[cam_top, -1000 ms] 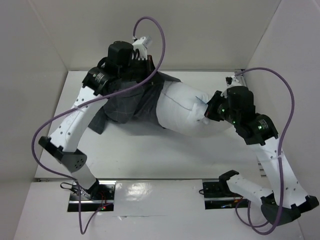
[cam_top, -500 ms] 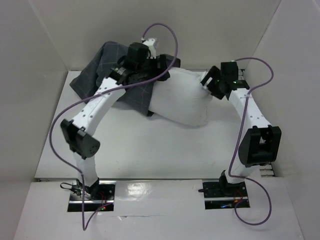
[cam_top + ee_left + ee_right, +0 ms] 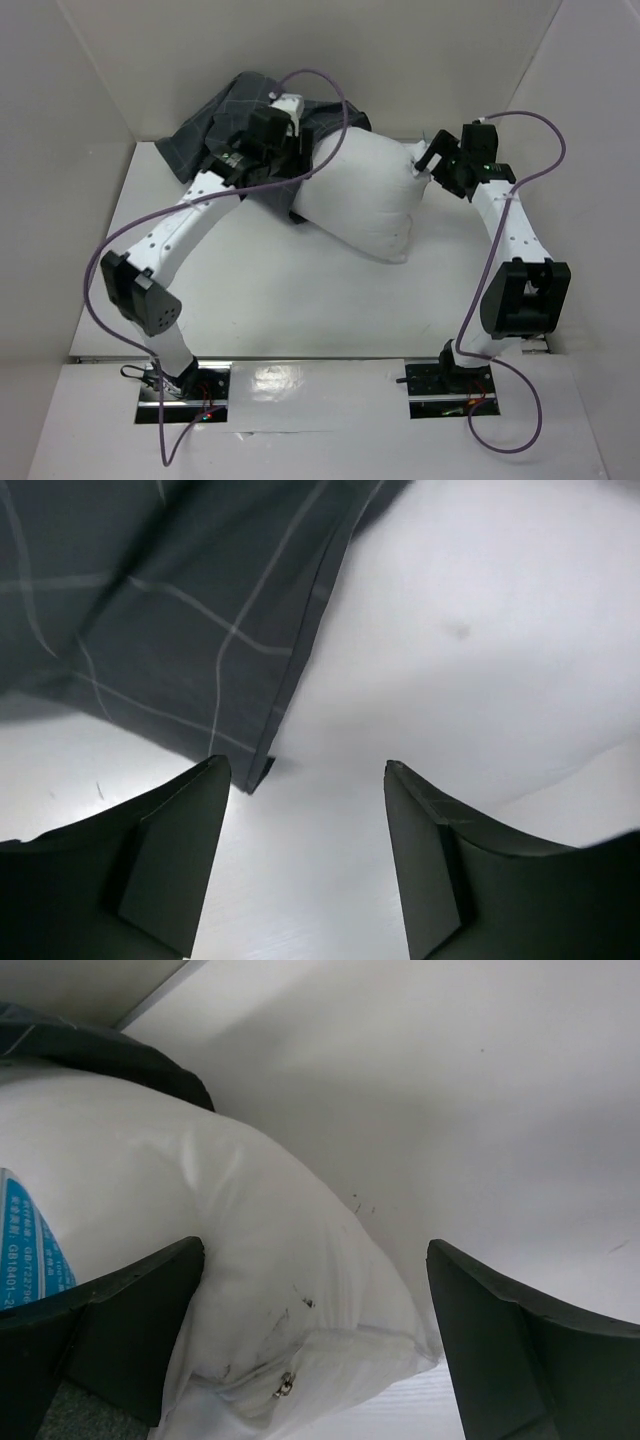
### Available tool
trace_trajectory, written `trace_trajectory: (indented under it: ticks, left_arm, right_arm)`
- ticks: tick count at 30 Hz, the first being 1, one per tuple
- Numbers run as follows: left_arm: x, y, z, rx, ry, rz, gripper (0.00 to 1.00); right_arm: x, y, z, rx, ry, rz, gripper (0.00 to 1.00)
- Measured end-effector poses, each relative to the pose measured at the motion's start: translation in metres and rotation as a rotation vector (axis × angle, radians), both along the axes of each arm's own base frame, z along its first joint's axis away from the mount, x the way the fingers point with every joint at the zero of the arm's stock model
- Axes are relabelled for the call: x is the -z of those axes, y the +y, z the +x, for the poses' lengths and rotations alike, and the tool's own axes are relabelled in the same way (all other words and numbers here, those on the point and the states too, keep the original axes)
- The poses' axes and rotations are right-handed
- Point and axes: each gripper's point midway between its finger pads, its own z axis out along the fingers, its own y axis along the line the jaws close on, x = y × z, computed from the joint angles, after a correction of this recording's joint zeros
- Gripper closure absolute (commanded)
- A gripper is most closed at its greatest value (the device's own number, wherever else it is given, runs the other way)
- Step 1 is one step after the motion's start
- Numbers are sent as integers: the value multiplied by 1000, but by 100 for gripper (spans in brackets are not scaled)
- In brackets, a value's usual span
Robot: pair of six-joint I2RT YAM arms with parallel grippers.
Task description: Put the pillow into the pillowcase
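One string I can read: "GB18401-2", white on the blue part of the tag. It runs sideways at the left edge of my right wrist view and is cut off by the frame. The print beside it is too small to make out. That tag sits on the pillow, close to the corner, where I also see a small metal zip pull and a few dark smudges on the white cloth.

My right pincer is spread wide, and the pillow's corner bulges up into the gap between the two dark fingers. The left-hand finger looks right against the cloth, though I can't tell if it truly touches. The other finger is off the pillow, over the bare white table.

Over to my left pincer: it is also spread, with nothing pinched. Both fingers hang above the spot where the pillowcase meets the pillow. The hem of the dark grey cloth, with its thin pale grid lines, lies across the pillow's white flank.

From above, the pillow lies at the far middle of the table, most of it bare, with my right arm at its right end. The pillowcase is bunched at the far left and rides up against the back wall. One fold is draped over the pillow's left end. Whether that end is inside the opening, I cannot tell.
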Motion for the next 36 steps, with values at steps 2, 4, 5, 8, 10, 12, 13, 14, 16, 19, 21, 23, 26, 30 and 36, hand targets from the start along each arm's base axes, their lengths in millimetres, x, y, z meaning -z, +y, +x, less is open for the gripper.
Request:
trace_trajectory:
  ticks: [2, 4, 5, 8, 10, 12, 13, 14, 16, 19, 21, 23, 26, 30, 36]
  left_arm:
    - [45, -6, 7, 3, 93, 61, 22]
    - [84, -8, 10, 2, 174, 119, 22]
    - [95, -8, 12, 0, 196, 137, 22]
    - [106, -5, 13, -5, 214, 171, 22]
    - [105, -4, 14, -8, 207, 179, 22]
    - [106, -3, 16, -15, 202, 183, 22]
    - [107, -3, 16, -17, 203, 187, 22]
    - [109, -3, 17, -21, 206, 192, 22]
    - [116, -3, 19, -24, 214, 204, 22]
    - [128, -4, 23, -24, 227, 236, 21]
    - [134, -6, 26, -23, 231, 253, 21]
    - [140, -7, 30, -26, 237, 264, 21]
    - [144, -9, 35, -28, 243, 271, 21]
    - [146, -7, 38, -45, 242, 286, 21]
    - [157, 9, 41, -117, 254, 355, 25]
  right_arm:
    - [4, -1, -2, -1, 7, -9, 1]
    - [6, -6, -5, 10, 12, -14, 1]
    - [7, -7, -6, 15, 14, -13, 1]
    - [3, -28, -13, 80, 5, -6, 1]
    - [-5, -44, -18, 133, -15, -4, 1]
    - [-13, -56, -25, 180, -36, -7, 1]
    - [-18, -61, -28, 198, -49, -7, 1]
    - [-24, -63, -30, 207, -66, -7, 1]
    - [-35, -62, -32, 201, -97, -4, 1]
    - [-41, -50, -30, 127, -123, 12, 1]
    - [-33, -37, -26, 70, -105, 7, 1]
    - [-16, -17, -20, -6, -56, 4, 1]
    - [19, 17, -5, -116, 29, 8, 1]
    - [55, 48, -1, -197, 107, 7, 1]
    - [55, 67, 6, -253, 75, 29, 55]
